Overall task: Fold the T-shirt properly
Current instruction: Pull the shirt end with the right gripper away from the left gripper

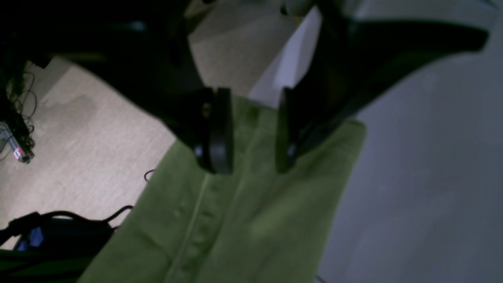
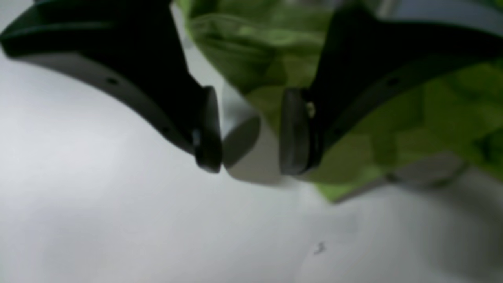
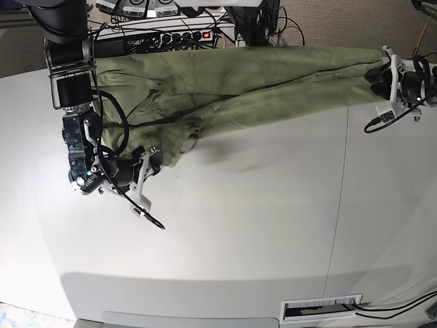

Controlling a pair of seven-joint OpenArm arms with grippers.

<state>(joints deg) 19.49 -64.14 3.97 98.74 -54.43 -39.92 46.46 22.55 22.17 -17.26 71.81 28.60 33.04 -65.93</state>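
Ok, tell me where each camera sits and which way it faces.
Left wrist: rides the left arm, looks past the open left pincer at the T-shirt edge, floor beyond.
Right wrist: on the right arm, faces the table through the open right pincer, shirt behind.
Base: overhead, looking down on the table, both arms showing.
Shared: all three show the T-shirt.

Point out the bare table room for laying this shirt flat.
Free: the wide white table in front of the T-shirt, between the two arms, down to the near edge. Crowded: the far edge, where the shirt stretches, and the cables behind.
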